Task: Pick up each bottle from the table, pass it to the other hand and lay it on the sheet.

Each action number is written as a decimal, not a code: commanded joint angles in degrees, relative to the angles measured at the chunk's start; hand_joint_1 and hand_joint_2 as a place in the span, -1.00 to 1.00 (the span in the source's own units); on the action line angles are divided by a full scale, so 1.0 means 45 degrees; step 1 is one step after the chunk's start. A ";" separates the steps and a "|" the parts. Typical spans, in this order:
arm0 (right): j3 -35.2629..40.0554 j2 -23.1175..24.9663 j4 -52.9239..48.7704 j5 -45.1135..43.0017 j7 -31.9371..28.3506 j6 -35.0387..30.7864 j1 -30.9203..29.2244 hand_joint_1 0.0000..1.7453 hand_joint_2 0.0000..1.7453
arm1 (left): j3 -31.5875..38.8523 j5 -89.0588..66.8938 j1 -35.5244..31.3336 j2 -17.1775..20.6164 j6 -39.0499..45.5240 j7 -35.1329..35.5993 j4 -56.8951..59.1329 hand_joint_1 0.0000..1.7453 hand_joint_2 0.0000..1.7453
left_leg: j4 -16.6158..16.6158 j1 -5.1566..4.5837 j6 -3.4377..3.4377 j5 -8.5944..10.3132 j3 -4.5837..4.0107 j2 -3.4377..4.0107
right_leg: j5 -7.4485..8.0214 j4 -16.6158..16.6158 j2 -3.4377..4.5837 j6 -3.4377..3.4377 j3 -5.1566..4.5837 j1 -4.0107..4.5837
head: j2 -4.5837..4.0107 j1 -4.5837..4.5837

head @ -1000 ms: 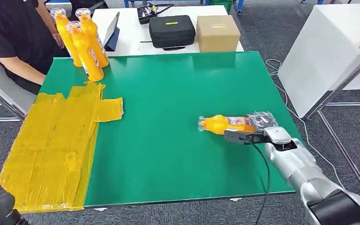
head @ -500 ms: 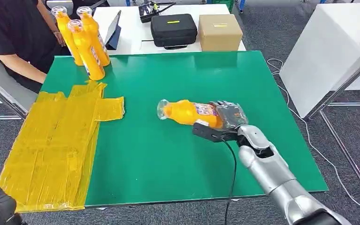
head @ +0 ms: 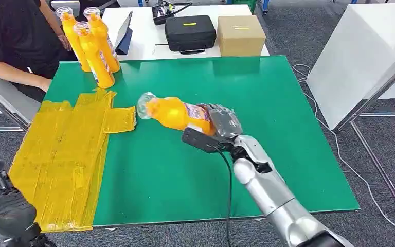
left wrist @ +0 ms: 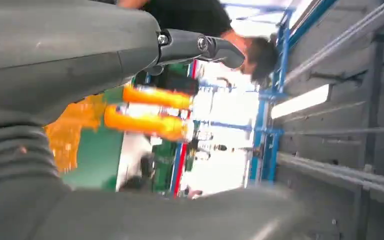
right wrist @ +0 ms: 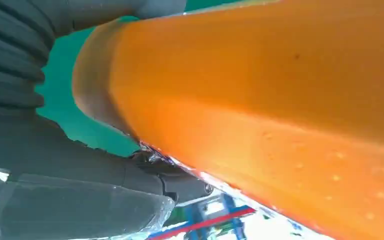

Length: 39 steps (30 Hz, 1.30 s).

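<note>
— Leftward again goes the bottle [head: 175, 112], carried from the green surface's [head: 267, 103] right side to above its middle, and the left hand [head: 2, 208] has risen into the near-left corner!

— How's it lying?

— Long axis nearly level, cap end aimed left at the yellow sheet [head: 61, 154] and tipped slightly up, base buried in the right hand [head: 221, 123], whose fingers wrap it firmly.

— And the left hand?

— Holding nothing, dark fingers apart. Three more bottles [head: 90, 43] stand upright at the far-left corner.
</note>
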 commanded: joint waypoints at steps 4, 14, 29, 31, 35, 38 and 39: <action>0.1214 0.2697 0.1454 -0.1277 0.0277 -0.0218 -0.2377 1.00 1.00 | -0.1590 -0.0011 -0.1705 0.0086 0.0156 0.0377 0.2405 -1.00 1.00 | -0.0007 0.0007 -0.0041 -0.0010 0.0034 0.0025 | -0.0012 0.0000 0.0019 -0.0002 0.0021 -0.0004 | 0.0000 -0.0005; 0.1567 0.3124 0.0655 -0.1929 0.0575 -0.0185 -0.2590 1.00 1.00 | -0.2042 -0.0368 -0.2178 0.0055 0.0418 0.0616 0.2699 -1.00 1.00 | 0.0012 -0.0008 -0.0043 -0.0010 -0.0015 -0.0003 | -0.0017 0.0015 0.0002 -0.0003 -0.0007 -0.0016 | 0.0000 0.0010; 0.2181 0.3239 0.0210 -0.2114 0.1139 -0.0093 -0.2713 1.00 1.00 | -0.2338 -0.0755 -0.2559 -0.0105 0.0578 0.0954 0.2959 -1.00 1.00 | 0.0010 0.0005 -0.0042 -0.0016 0.0002 -0.0006 | -0.0019 -0.0002 -0.0007 0.0001 0.0011 -0.0010 | 0.0000 0.0000; 0.2263 0.3250 0.0279 -0.2146 0.1180 -0.0084 -0.2757 1.00 1.00 | -0.2334 -0.1012 -0.2548 -0.0095 0.0721 0.0927 0.2903 -1.00 1.00 | 0.0002 -0.0003 -0.0027 0.0002 -0.0024 -0.0017 | -0.0008 -0.0001 -0.0014 0.0002 -0.0017 -0.0018 | 0.0000 0.0005; 0.2414 0.3348 0.0013 -0.2211 0.1398 -0.0093 -0.2492 1.00 1.00 | -0.2334 -0.1362 -0.2754 -0.0132 0.0936 0.0969 0.2904 -1.00 1.00 | 0.0012 0.0006 -0.0042 -0.0014 -0.0010 -0.0009 | -0.0019 0.0001 -0.0009 -0.0001 0.0002 -0.0009 | 0.0000 0.0005; 0.2766 0.3319 -0.0270 -0.1892 0.1647 -0.0071 -0.2148 1.00 1.00 | -0.2275 -0.1684 -0.3000 -0.0177 0.1104 0.1020 0.2859 -1.00 1.00 | 0.0006 0.0011 -0.0050 -0.0018 0.0004 -0.0021 | -0.0025 -0.0010 -0.0021 -0.0004 0.0022 -0.0005 | 0.0000 0.0005; 0.2922 0.3334 -0.0257 -0.1774 0.1700 -0.0017 -0.2105 1.00 1.00 | -0.2246 -0.1698 -0.3044 -0.0190 0.1108 0.1040 0.2826 -1.00 1.00 | 0.0001 0.0003 -0.0037 -0.0006 -0.0013 -0.0022 | -0.0015 -0.0007 -0.0019 -0.0002 -0.0001 -0.0012 | 0.0000 0.0005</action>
